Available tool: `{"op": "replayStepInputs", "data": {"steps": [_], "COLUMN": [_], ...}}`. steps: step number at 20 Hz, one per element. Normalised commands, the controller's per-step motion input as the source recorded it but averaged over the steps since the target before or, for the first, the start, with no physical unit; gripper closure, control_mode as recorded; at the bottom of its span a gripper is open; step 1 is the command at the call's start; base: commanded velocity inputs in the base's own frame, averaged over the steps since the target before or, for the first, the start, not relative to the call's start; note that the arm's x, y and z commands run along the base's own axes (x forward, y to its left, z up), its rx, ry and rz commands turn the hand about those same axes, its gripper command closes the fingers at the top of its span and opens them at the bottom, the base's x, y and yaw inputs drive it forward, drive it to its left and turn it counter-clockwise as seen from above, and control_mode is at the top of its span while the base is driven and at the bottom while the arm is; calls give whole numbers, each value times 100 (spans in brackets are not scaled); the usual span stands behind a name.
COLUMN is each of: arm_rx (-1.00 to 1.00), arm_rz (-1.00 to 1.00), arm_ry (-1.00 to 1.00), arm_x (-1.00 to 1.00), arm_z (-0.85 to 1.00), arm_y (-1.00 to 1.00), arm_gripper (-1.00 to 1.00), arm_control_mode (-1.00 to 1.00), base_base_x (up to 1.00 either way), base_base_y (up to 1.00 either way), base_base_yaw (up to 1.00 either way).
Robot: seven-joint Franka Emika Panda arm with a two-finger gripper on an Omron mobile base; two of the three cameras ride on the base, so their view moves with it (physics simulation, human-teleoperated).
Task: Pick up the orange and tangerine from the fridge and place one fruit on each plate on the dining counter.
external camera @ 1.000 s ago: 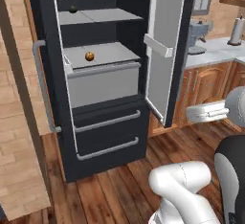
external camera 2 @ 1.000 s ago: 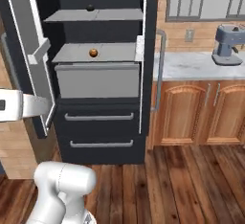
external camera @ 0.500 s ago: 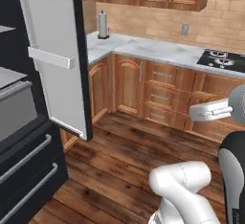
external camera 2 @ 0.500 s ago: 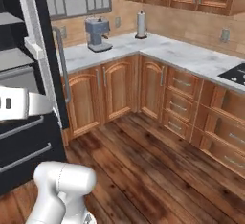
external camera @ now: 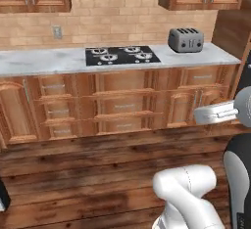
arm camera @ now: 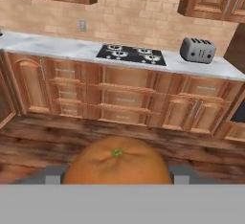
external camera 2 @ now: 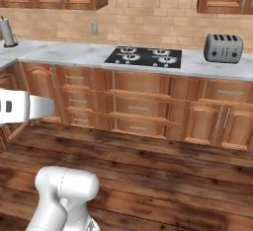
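Your base has swung off the fridge; both base views now face a wood-cabinet surface (external camera: 44, 62) with stove (external camera: 122, 55) and toaster (external camera: 186, 39). The gripper (arm camera: 116, 180) is closed on an orange fruit (arm camera: 117, 163), so carry it on to a plate.

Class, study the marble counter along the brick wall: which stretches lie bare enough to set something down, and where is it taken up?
Bare marble runs left of the cooktop and between it and the toaster. The cooktop takes the middle; the paper-towel holder stands at far left.

Open wood floor (external camera 2: 163, 171) fills the lower frame; the cabinet run (external camera 2: 148, 109), with toaster (external camera 2: 223, 48) upper right, blocks the way behind.
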Motion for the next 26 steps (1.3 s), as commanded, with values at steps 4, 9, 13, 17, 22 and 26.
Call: {"op": "replayStepInputs", "data": {"steps": [4,9,13,17,22,26], "arm_rx": [0,0,0,0,0,0], "arm_rz": [0,0,0,0,0,0], "arm_ry": [0,0,0,0,0,0], "arm_x": [0,0,0,0,0,0], "arm_z": [0,0,0,0,0,0], "arm_y": [0,0,0,0,0,0], "arm_gripper": [100,100,100,100,100,100], "arm_control_mode": [100,100,100,100,100,100], "base_base_x": [0,-1,-6,-16,-33,-26], "base_base_y": [10,3,0,-16,-70,-100], "base_base_yaw": [-100,-99,-96,-88,-68,-33]}}
